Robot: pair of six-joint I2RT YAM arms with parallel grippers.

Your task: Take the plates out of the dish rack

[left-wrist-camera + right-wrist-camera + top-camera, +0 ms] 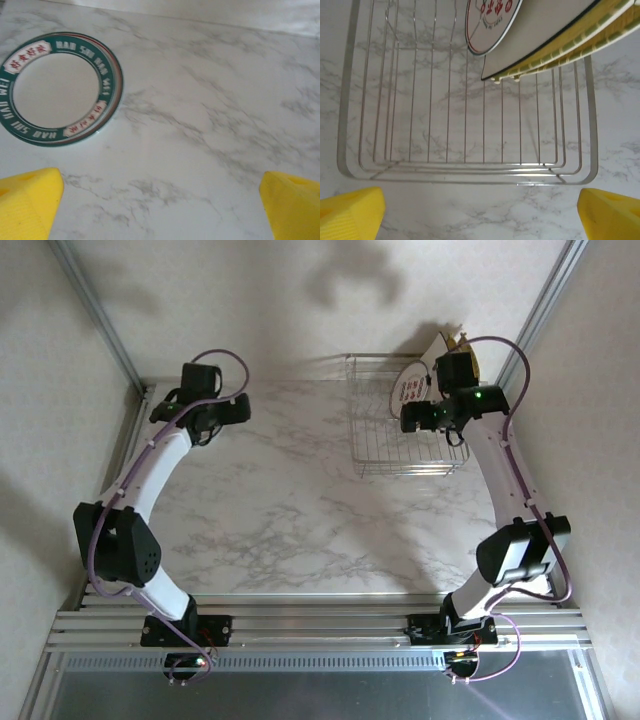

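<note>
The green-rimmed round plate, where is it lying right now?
The green-rimmed plate lies flat on the marble table, upper left in the left wrist view, beyond the left arm's yellow fingers and touching neither.

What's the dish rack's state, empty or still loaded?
Still loaded: in the dish rack, a round plate, a white square plate and yellow plates stand at one end; the other slots are bare.
</note>
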